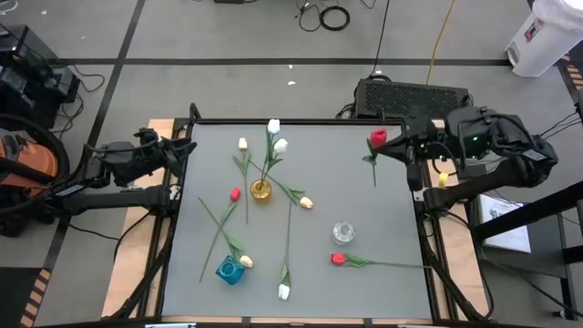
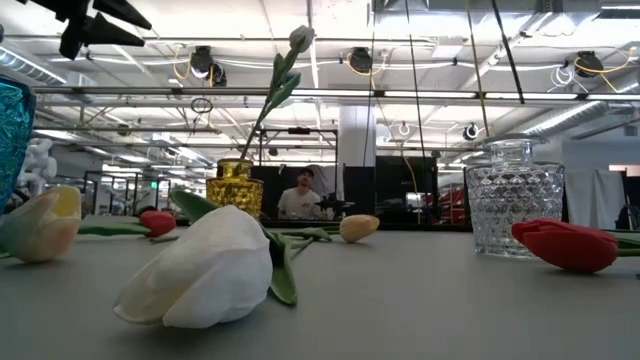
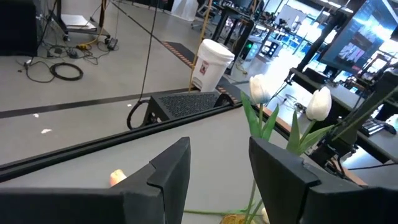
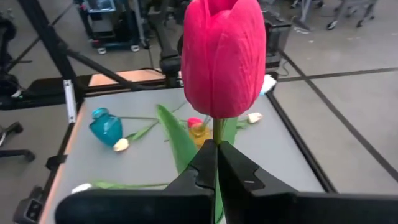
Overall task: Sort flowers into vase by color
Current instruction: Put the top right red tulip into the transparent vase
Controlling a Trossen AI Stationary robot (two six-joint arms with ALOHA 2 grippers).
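Note:
My right gripper point(image 1: 397, 146) hangs over the table's far right part, shut on a red tulip point(image 1: 378, 138) that is held up in the air. My left gripper point(image 3: 217, 168) stands open at the table's left edge point(image 1: 187, 150), touching nothing. A gold vase point(image 1: 261, 191) at mid-table holds two white tulips point(image 1: 277, 135) by their stems. A blue vase point(image 1: 230, 270) stands near left and a clear glass vase point(image 1: 342, 232) near right. Loose tulips lie flat on the table: yellow ones point(image 1: 242, 143) point(image 1: 306, 202) point(image 1: 246, 261), red ones point(image 1: 235, 194) point(image 1: 338, 259), a white one point(image 1: 284, 292). My right gripper pinches the red tulip's green stem point(image 4: 217, 132) just under the head, between its two fingers. The fingers come from the table's right side, slanting a little downward, and lie across the stem. The flower is lifted clear, head up, its stem and leaf point(image 4: 177, 143) hanging below.
A black rail frames the table point(image 1: 301, 121). A dark box point(image 1: 410, 96) sits beyond the far right corner. A person point(image 2: 300, 198) sits in the room behind the table. Bare table shows between the gold vase and the held tulip.

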